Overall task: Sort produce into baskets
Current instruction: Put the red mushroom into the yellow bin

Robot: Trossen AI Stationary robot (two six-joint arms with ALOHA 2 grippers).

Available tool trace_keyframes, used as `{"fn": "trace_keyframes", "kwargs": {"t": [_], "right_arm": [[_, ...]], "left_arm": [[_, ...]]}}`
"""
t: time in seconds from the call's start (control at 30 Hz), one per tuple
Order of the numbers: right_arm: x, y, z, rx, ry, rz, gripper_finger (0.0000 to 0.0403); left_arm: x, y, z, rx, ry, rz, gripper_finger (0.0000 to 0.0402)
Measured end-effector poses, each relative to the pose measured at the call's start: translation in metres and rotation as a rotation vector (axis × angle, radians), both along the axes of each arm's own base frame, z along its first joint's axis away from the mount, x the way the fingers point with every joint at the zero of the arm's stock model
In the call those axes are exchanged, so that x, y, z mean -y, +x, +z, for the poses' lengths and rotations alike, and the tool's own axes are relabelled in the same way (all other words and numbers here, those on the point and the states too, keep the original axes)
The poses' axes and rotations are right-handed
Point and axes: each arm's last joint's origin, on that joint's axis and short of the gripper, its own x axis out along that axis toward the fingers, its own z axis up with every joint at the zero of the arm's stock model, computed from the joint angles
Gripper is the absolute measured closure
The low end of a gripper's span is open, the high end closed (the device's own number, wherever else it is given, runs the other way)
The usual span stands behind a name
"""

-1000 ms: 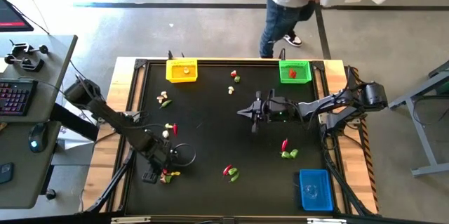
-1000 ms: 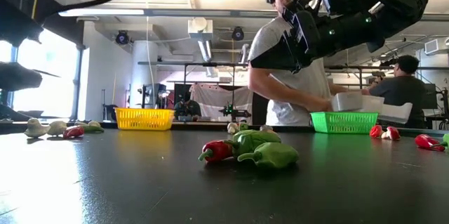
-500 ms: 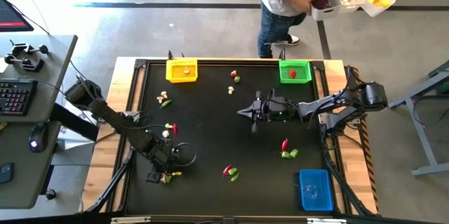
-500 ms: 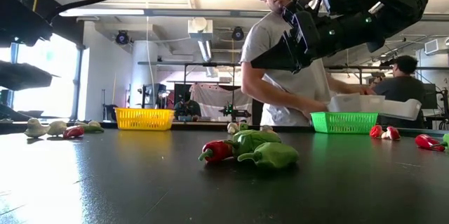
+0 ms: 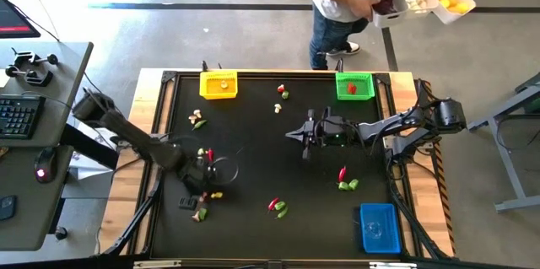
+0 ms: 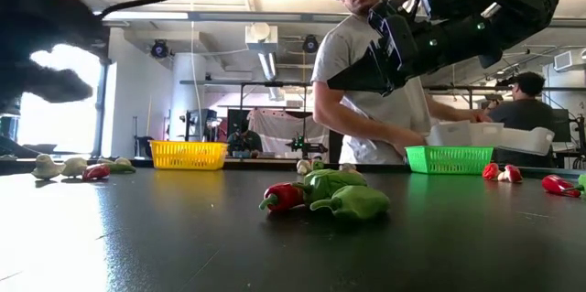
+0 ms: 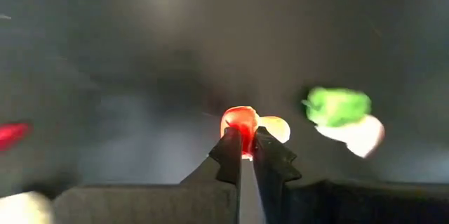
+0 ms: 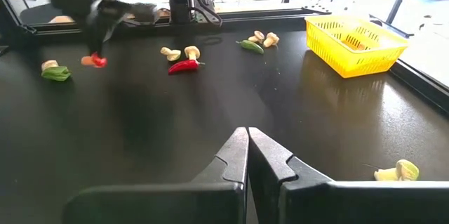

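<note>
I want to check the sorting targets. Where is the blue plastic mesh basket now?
In the high view, the blue plastic mesh basket stands at the table's near right corner, just below the red and green toy vegetables and away from the right gripper.

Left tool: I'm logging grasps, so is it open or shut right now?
Shut. In the left wrist view the left tool is pinched on a small red piece.
</note>
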Motion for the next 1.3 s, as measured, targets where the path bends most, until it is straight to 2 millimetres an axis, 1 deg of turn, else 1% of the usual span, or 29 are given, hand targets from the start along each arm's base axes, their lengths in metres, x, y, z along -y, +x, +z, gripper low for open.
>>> {"fn": "trace_keyframes", "kwargs": {"t": [0.2,0.37,0.7,0.77,0.87,0.97,1.07,1.17,1.3], "right_arm": [[0.000,0.000,0.000,-0.005,0.000,-0.001,0.0403],[0.000,0.000,-0.001,-0.013,0.018,-0.007,0.0403],[0.001,-0.001,-0.004,-0.043,0.018,-0.032,0.0403],[0.001,-0.002,-0.005,-0.049,0.024,-0.034,0.0403],[0.001,-0.002,-0.005,-0.050,0.037,-0.038,0.0403],[0.001,-0.002,-0.005,-0.051,0.037,-0.038,0.0403],[0.001,-0.002,-0.005,-0.051,0.037,-0.037,0.0403],[0.001,-0.002,-0.005,-0.051,0.036,-0.037,0.0403],[0.001,-0.002,-0.005,-0.051,0.037,-0.037,0.0403]], "left_arm": [[-0.045,0.007,0.020,0.132,0.051,0.210,0.0397],[-0.088,0.007,0.033,0.239,0.172,0.365,0.0398],[-0.172,0.013,0.046,0.439,0.399,0.656,0.0398],[-0.190,0.011,0.048,0.474,0.440,0.734,0.0398],[-0.215,0.003,0.050,0.500,0.480,0.855,0.0398],[-0.237,-0.010,0.048,0.469,0.519,0.946,0.0398],[-0.256,-0.018,0.039,0.414,0.540,1.012,0.0398],[-0.273,-0.020,0.028,0.386,0.544,1.058,0.0398],[-0.290,-0.020,0.010,0.370,0.489,1.072,0.0398]]}}
